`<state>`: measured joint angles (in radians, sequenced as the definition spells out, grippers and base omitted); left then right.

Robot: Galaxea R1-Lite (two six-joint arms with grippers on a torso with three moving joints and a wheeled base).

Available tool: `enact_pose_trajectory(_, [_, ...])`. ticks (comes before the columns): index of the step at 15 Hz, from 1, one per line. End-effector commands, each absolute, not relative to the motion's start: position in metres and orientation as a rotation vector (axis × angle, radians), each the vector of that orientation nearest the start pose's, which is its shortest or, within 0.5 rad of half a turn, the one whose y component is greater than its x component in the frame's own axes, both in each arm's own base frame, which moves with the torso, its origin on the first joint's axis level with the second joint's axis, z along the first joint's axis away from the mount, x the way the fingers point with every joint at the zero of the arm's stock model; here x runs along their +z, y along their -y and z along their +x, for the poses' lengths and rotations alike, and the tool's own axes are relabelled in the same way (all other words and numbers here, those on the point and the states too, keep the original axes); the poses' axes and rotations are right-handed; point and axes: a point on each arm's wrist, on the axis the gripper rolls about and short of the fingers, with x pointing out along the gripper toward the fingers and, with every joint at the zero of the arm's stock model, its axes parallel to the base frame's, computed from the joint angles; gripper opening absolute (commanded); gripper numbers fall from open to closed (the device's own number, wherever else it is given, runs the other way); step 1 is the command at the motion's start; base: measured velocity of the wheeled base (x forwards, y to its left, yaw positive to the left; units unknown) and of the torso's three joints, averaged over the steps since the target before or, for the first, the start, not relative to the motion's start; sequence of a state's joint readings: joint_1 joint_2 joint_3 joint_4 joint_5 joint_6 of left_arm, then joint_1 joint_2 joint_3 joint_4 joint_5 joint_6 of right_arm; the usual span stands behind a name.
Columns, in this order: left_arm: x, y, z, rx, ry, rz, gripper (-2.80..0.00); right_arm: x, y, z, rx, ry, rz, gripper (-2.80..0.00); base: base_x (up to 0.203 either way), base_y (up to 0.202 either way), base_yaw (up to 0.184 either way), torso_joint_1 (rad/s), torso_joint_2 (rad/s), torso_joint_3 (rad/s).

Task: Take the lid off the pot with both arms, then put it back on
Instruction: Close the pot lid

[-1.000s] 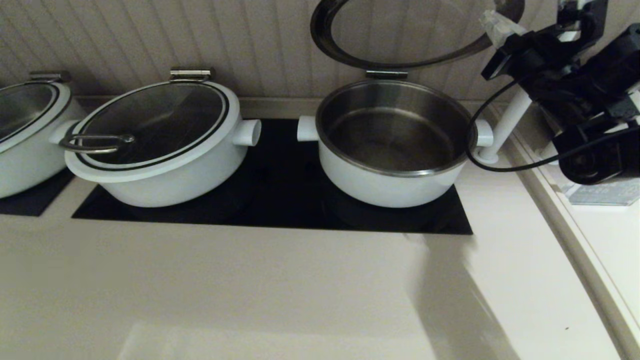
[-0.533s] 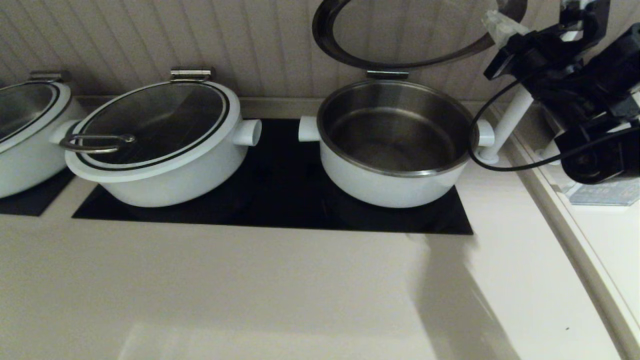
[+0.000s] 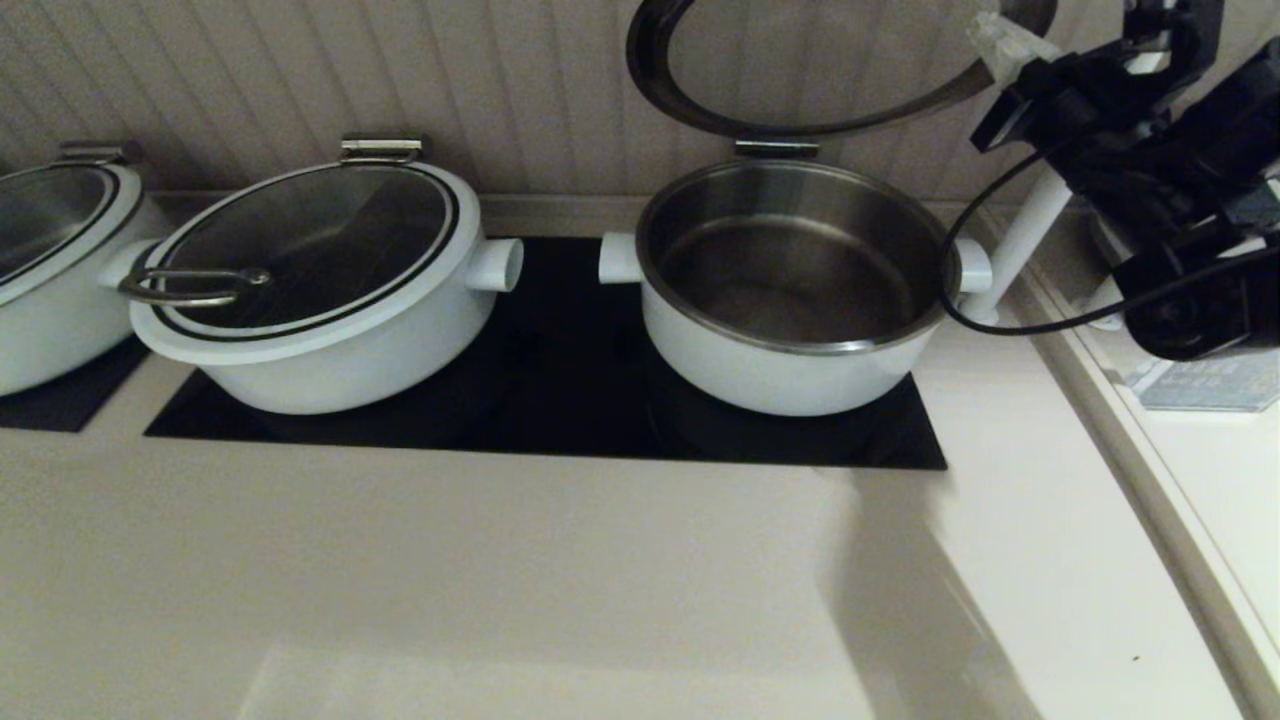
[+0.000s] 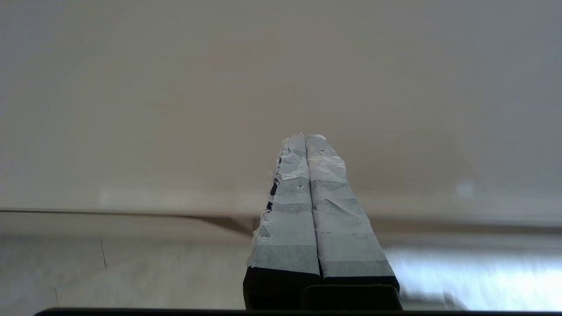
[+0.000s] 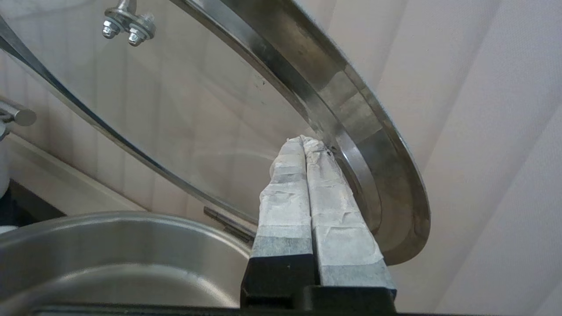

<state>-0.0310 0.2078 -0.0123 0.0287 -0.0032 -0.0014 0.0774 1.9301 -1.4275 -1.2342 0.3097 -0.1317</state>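
We see the pot (image 3: 790,290) open on the black cooktop (image 3: 560,400), its lid (image 3: 700,110) tilted up on the hinge, top cut off; no writing is legible. Our right gripper (image 5: 305,140), fingers pressed together, touches the lid's steel underside and has edged slightly higher; our left gripper (image 4: 305,138), also pressed together, faces only a blank surface.

Nothing legible anywhere in these views. The pale card (image 3: 1205,385) lying at the right edge in the head view carries faint marks, too small to read. No brand or number shows on the pot (image 3: 790,300), none on the raised lid (image 3: 800,118), none on the neighbouring pot (image 3: 310,290) with the loop handle. In the wrist views the taped fingers (image 5: 307,188) of the right hand and the taped fingers (image 4: 307,197) of the left hand bear no print.
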Motion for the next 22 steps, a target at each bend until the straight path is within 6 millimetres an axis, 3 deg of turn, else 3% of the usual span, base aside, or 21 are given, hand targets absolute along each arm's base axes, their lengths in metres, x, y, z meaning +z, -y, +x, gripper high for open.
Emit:
enact_pose_trajectory(1, [0.078,0.0,-0.017,-0.013,-0.102,-0.001,-2.8,0.335,-0.036,0.368,0.322,0.773,-0.214,-2.8,0.0,0.0,0.0,0.0,0.0,0.0])
enact_pose_trajectory(4, [0.077,0.0,-0.023,-0.009,0.007,-0.003,-2.8,0.337,-0.036,0.367,0.322,0.779,-0.214,-2.8,0.0,0.0,0.0,0.0,0.0,0.0])
enact_pose_trajectory(14, [0.077,0.0,-0.023,-0.006,0.011,-0.003,-2.8,0.341,-0.035,0.36,0.32,0.778,-0.215,-2.8,0.0,0.0,0.0,0.0,0.0,0.0])
enact_pose_trajectory(22, [0.077,0.0,-0.023,-0.006,0.011,-0.003,-2.8,0.335,-0.034,0.337,0.348,0.731,-0.22,-2.8,0.0,0.0,0.0,0.0,0.0,0.0])
